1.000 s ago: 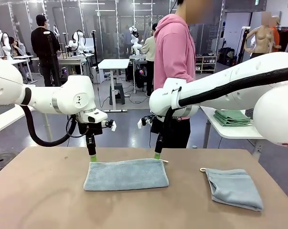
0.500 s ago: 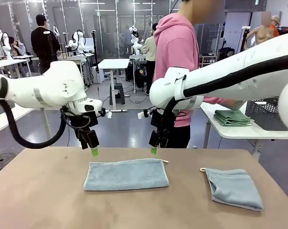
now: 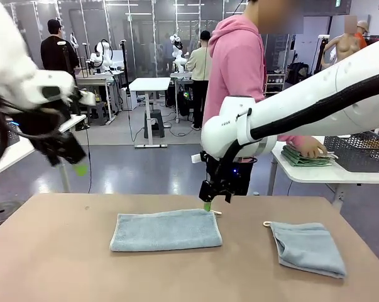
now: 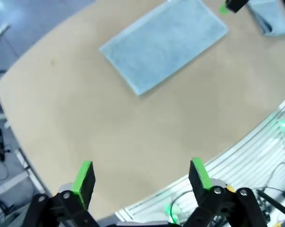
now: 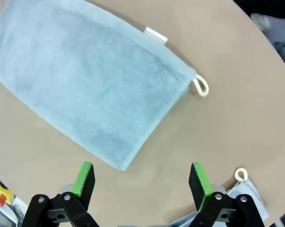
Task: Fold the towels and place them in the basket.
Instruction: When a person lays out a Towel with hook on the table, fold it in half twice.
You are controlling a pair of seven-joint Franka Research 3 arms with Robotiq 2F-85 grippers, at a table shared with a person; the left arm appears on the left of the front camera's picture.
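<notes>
One pale blue-grey towel [image 3: 166, 230] lies folded flat at the table's middle. It also shows in the left wrist view [image 4: 163, 45] and the right wrist view [image 5: 85, 90], with a loop at one corner. A second folded towel [image 3: 308, 248] lies at the right, its loop pointing left. My right gripper [image 3: 207, 202] hangs open just above the middle towel's far right corner, its fingers [image 5: 83, 177] holding nothing. My left gripper [image 3: 76, 165], blurred, is raised off to the left above the table's edge and stands open [image 4: 141, 176]. A dark wire basket [image 3: 357, 150] stands on the side table at the right.
A person in a pink hoodie stands behind the table, one hand on a stack of green towels [image 3: 305, 155] on the white side table [image 3: 302, 173]. The brown tabletop [image 3: 51, 251] is bare to the left and in front of the towels.
My left arm has swung up and away to the left, off the towel. The right gripper rose a little, staying near the towel's far right corner. The person's hand reached the green towels.
</notes>
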